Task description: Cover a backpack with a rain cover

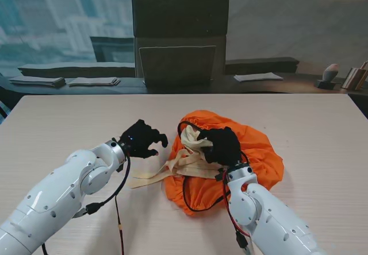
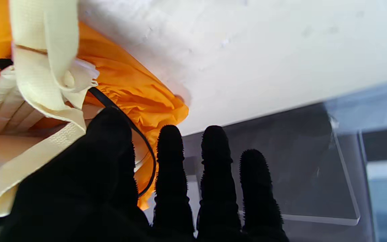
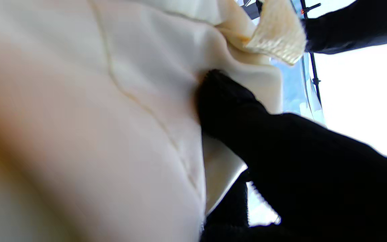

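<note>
1. Rain cover (image 1: 253, 151), orange, sits bunched mid-table around the cream backpack (image 1: 195, 140), straps trailing left.
2. Right hand (image 1: 221, 146) presses down, fingers clamped on backpack fabric.
3. Left hand (image 1: 141, 139) hovers just beside the straps, fingers apart, holding nothing.

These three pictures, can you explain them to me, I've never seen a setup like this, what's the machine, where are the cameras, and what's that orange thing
A two-armed robot with black-gloved five-finger hands works at a pale table. The wide picture looks down from its stand. The other two come from cameras on its wrists, looking along the fingers, and appear upside down. The orange thing is a rain cover wrapped round a cream backpack, whose straps trail out toward the left hand. That hand hovers beside the bundle, fingers apart, holding nothing. The right hand rests on the backpack, a finger pressed into the cream fabric; whether it actually grips is unclear.
</note>
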You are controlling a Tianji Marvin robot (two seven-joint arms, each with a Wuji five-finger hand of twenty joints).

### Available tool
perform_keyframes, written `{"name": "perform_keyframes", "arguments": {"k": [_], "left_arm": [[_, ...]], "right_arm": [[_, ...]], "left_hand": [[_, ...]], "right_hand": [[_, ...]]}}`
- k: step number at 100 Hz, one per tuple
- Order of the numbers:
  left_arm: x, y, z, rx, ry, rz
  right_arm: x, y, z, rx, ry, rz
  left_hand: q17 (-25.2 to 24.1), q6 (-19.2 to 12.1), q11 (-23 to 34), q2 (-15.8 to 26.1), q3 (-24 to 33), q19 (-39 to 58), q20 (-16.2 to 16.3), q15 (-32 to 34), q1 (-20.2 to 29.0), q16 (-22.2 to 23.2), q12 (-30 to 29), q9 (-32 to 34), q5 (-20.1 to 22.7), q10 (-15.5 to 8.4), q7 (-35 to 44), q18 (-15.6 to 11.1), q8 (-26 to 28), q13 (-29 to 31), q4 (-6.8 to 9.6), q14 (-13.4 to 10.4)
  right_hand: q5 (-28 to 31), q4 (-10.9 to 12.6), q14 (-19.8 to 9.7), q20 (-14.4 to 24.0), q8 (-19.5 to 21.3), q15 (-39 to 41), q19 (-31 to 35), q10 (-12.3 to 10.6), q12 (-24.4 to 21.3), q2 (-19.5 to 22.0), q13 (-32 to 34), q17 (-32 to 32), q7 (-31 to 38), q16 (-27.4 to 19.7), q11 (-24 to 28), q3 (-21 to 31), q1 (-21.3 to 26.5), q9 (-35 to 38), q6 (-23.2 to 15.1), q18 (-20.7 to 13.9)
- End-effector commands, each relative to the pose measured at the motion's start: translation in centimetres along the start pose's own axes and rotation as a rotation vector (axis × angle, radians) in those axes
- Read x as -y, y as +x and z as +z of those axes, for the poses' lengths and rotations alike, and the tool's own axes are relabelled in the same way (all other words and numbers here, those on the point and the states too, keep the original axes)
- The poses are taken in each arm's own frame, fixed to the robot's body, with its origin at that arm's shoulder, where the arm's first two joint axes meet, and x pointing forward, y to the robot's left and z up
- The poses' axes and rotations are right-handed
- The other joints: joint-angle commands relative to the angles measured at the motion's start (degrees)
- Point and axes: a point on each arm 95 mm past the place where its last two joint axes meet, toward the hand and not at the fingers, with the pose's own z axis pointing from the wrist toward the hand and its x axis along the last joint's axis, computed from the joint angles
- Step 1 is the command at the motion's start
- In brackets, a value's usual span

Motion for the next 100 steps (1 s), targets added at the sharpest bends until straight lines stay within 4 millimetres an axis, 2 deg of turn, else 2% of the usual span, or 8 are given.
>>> {"name": "perform_keyframes", "arguments": {"k": [1, 16, 29, 35, 41, 58, 75, 100], "left_arm": [[-1.0, -0.5, -0.2, 0.003, -0.072, -0.052], [-2.1, -0.5, 1.4, -0.095, -0.071, -0.086], [-2.1, -0.4, 3.5, -0.168, -0.072, -0.061], [-2.0, -0.3, 4.4, -0.187, -0.068, -0.067], [-1.9, -0.3, 4.9, -0.198, -0.062, -0.062], [-1.4, 0.1, 5.7, -0.246, -0.019, -0.096], [-1.0, -0.2, 6.4, -0.202, -0.072, -0.033], [-1.2, -0.5, 8.1, -0.164, -0.177, 0.028]], "right_arm": [[-0.2, 0.1, -0.2, 0.0, 0.02, 0.021], [-0.7, 0.4, -0.3, -0.034, 0.024, 0.043], [-0.9, 0.5, -0.4, -0.043, 0.022, 0.06], [-0.9, 0.4, -0.4, -0.046, 0.02, 0.062], [-0.9, 0.3, -0.3, -0.047, 0.019, 0.066], [-0.7, 0.2, -0.3, -0.035, 0.02, 0.073], [-0.8, 0.4, -0.4, -0.047, 0.021, 0.081], [-0.8, 0.6, -0.5, -0.052, 0.019, 0.089]], "left_hand": [[0.37, -2.91, -1.1, 0.97, -0.17, 3.49, 1.77, 1.58, 2.49, 0.77, 1.39, 0.99, -1.28, 0.27, -4.49, 0.57, -3.72, 1.26, 0.63, 0.73], [2.58, -3.07, -3.24, -0.02, -2.05, 5.69, 2.85, 2.64, 6.62, 0.48, 3.42, 3.65, -0.99, 0.21, -13.41, 0.4, -14.57, 4.34, -0.28, 0.47], [3.86, -2.56, -3.99, 0.11, -3.08, 6.82, 3.35, 3.61, 7.73, 0.33, 4.42, 3.86, -5.15, -0.26, -16.8, -0.08, -17.95, 6.09, -0.31, -0.12], [4.11, -2.31, -3.45, 0.66, -3.5, 7.34, 3.6, 4.02, 6.73, 0.18, 4.31, 2.62, -7.95, -0.26, -18.72, -0.22, -19.55, 6.47, -0.04, -0.08], [4.91, -2.5, -1.88, 0.47, -2.62, 7.86, 3.83, 4.34, 5.46, -0.42, 2.53, 1.98, -8.22, -0.16, -22.81, -0.26, -22.74, 7.44, 0.3, -0.08], [5.66, -2.28, -0.22, 0.2, -1.85, 8.51, 4.1, 5.19, 4.05, -0.93, 1.68, 1.5, -8.05, -0.72, -19.39, -0.12, -21.62, 8.35, 0.38, -0.2], [5.76, -2.45, 0.4, -0.09, -1.69, 8.34, 4.05, 4.95, 3.15, -1.31, 1.27, 1.7, -8.38, -0.35, -21.35, 0.49, -22.82, 8.84, 0.77, 0.71], [4.74, -2.29, 1.38, -1.72, 0.35, 5.74, 2.84, 5.04, 0.78, -1.37, 1.34, 3.69, -8.06, -1.13, -19.56, 0.09, -22.08, 10.42, 1.07, -0.14]], "right_hand": [[5.39, 1.58, -0.23, 1.1, 3.57, 1.51, -0.13, 1.5, 0.74, 2.73, 0.46, -0.44, 3.72, 0.64, 0.13, 5.1, 3.19, -0.12, -2.64, -0.4], [5.26, 1.52, -0.67, 1.29, 3.95, 1.48, -0.23, 1.06, 0.93, 2.86, 0.55, -0.43, 3.43, 0.77, 0.02, 5.11, 2.82, -0.09, -3.08, -0.49], [5.29, 1.51, -0.56, 1.43, 4.3, 1.33, -0.3, 1.1, 1.08, 2.79, 0.5, -0.41, 3.3, 0.88, -0.11, 5.15, 2.92, -0.03, -3.22, -0.54], [5.28, 1.49, -0.67, 1.48, 4.41, 1.34, -0.32, 1.05, 1.18, 2.83, 0.6, -0.41, 3.24, 0.96, -0.11, 5.13, 2.81, 0.01, -3.28, -0.54], [5.35, 1.52, -0.66, 1.54, 4.57, 1.32, -0.35, 1.17, 1.26, 2.81, 0.67, -0.41, 3.28, 1.04, -0.19, 5.18, 2.96, 0.01, -3.17, -0.54], [5.37, 1.53, -0.5, 1.66, 4.71, 1.24, -0.4, 1.32, 1.46, 2.78, 0.51, -0.4, 3.19, 1.23, -0.29, 5.18, 3.01, 0.11, -2.99, -0.55], [5.33, 1.49, -0.66, 1.76, 4.78, 1.26, -0.44, 1.24, 1.61, 2.85, 0.7, -0.39, 3.13, 1.38, -0.39, 5.12, 2.78, 0.17, -3.12, -0.55], [5.34, 1.47, -0.71, 1.9, 4.93, 1.15, -0.5, 1.16, 1.79, 2.86, 0.78, -0.39, 3.12, 1.57, -0.54, 5.18, 2.76, 0.26, -3.27, -0.55]]}}
